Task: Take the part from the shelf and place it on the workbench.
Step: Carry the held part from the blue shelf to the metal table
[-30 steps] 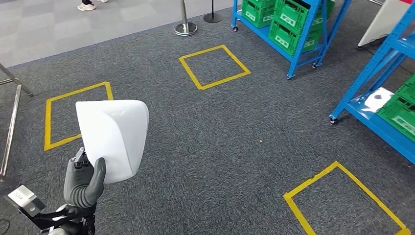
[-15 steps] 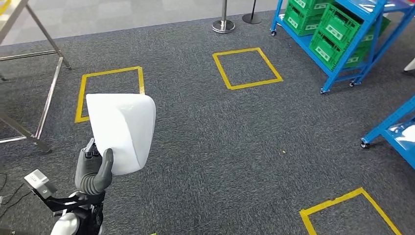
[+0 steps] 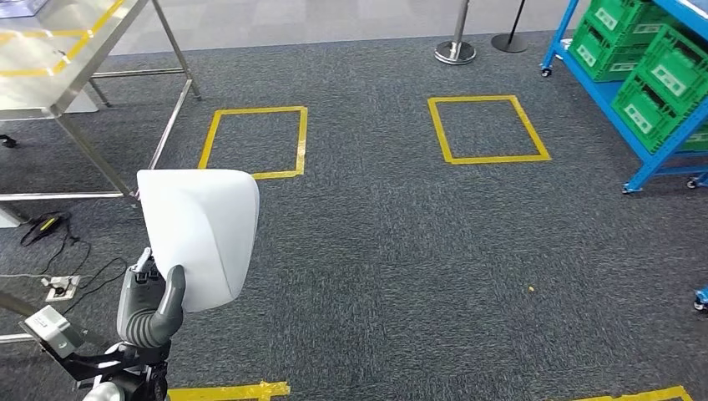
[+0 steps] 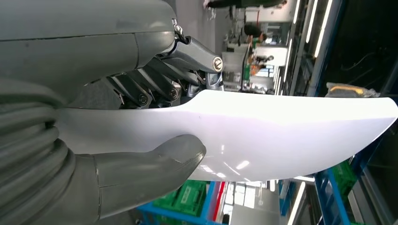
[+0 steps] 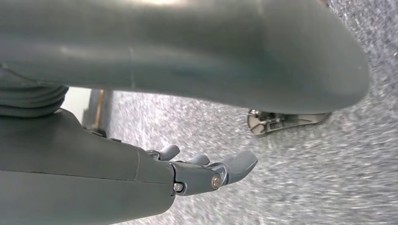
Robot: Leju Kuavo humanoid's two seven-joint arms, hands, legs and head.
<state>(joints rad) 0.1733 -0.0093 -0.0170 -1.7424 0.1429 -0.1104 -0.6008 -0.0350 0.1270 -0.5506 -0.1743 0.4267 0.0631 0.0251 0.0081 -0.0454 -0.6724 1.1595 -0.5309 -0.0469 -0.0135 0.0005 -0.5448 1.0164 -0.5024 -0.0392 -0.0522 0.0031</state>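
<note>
Head view: white part, smooth glossy plastic shell with rounded corners and a curved face, lower left of the frame, held up over the carpet. Left hand grips its lower edge, grey thumb on the front face, darker fingers behind. Left wrist view shows the same: thick grey thumb pressed on one side of the thin white sheet-like part, dark jointed fingers on the other side, edge of the part tapering to a point. Right hand in the right wrist view hangs above the carpet, fingers apart and lightly curled, holding nothing. Floor is dark grey speckled carpet with yellow tape squares, upper centre. Metal workbench, shiny steel top and thin legs, upper left corner. Blue steel shelf with green slotted plastic crates, upper right. Chrome stanchion base at top centre. Black cables on the carpet at left edge.
</note>
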